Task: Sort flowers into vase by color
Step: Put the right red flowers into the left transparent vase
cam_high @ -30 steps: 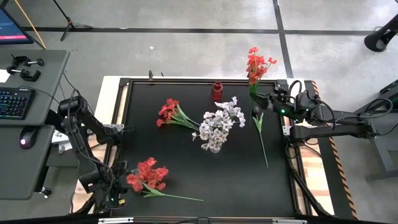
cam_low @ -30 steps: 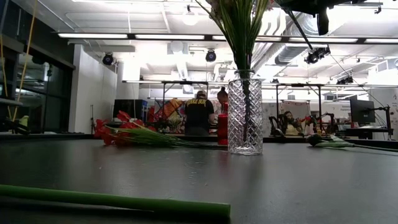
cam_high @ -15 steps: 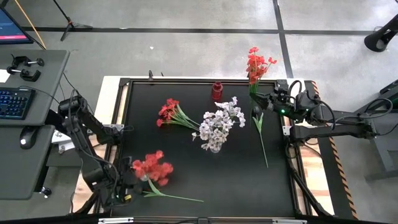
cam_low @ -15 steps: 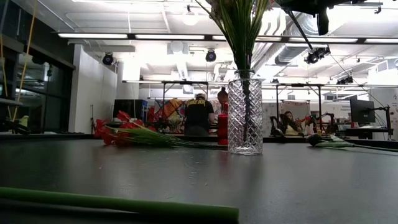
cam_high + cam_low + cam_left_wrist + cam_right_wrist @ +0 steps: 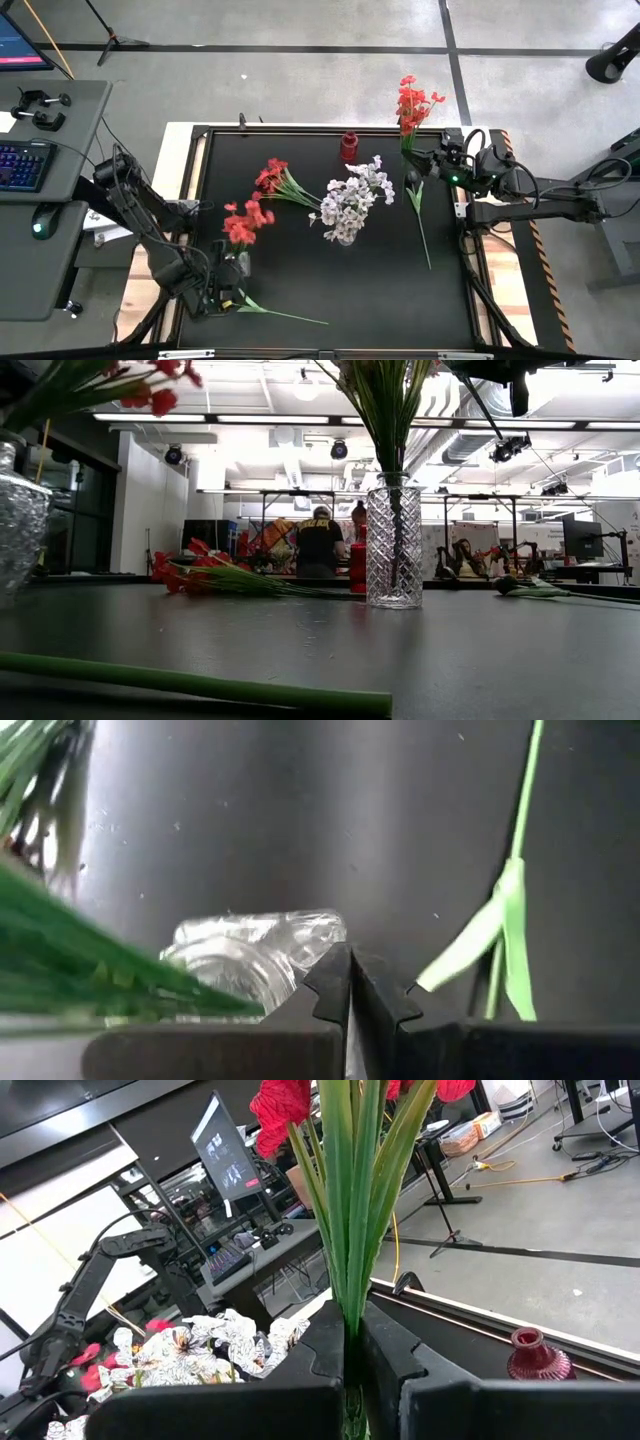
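- The left claw is over the near-left part of the tabletop, its fingers pressed together. A clear glass vase sits right at the tips, but I cannot tell whether its rim is pinched.
- That glass vase holds a red-bloomed bunch, which leans toward the far side.
- The right claw hangs at the far-right edge of the tabletop. It is closed on the green stems of an upright red spray, whose blooms stand above the fingers.
- The white flowers stand in a cut-glass vase near the middle of the tabletop.
- Another red cluster lies flat just left of the white flowers, with its stems pointing toward them.
- The dark bloom lies on the right side, and its thin stem runs toward the near edge.
- A small red vase stands at the far edge, near the middle.
- A loose green stem lies along the near edge, close to the left claw.
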